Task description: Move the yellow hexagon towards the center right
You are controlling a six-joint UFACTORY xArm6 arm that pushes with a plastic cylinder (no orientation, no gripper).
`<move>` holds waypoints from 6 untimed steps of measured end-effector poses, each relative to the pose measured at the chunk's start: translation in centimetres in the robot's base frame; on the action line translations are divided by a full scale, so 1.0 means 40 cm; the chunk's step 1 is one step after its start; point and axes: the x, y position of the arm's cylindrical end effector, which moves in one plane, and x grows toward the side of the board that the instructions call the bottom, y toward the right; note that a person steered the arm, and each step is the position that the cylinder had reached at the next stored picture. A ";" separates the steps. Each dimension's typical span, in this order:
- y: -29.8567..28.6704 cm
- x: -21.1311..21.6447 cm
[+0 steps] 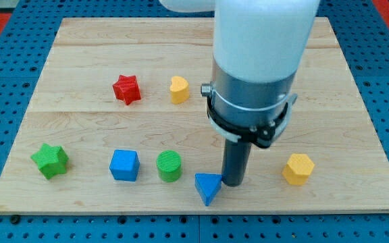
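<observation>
Yellow hexagon (pixel 298 169) sits near my tip (pixel 232 183), toward the view's right.

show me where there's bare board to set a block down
Free: the top strip above the red star and yellow heart, and the right side above the yellow hexagon. Crowded: the bottom row, where my tip sits beside the blue triangle.

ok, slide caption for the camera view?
My tip beside the blue triangle, left of the yellow hexagon near the board's bottom right.
</observation>
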 end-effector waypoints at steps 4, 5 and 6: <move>0.221 -0.046; 0.266 -0.161; 0.354 -0.152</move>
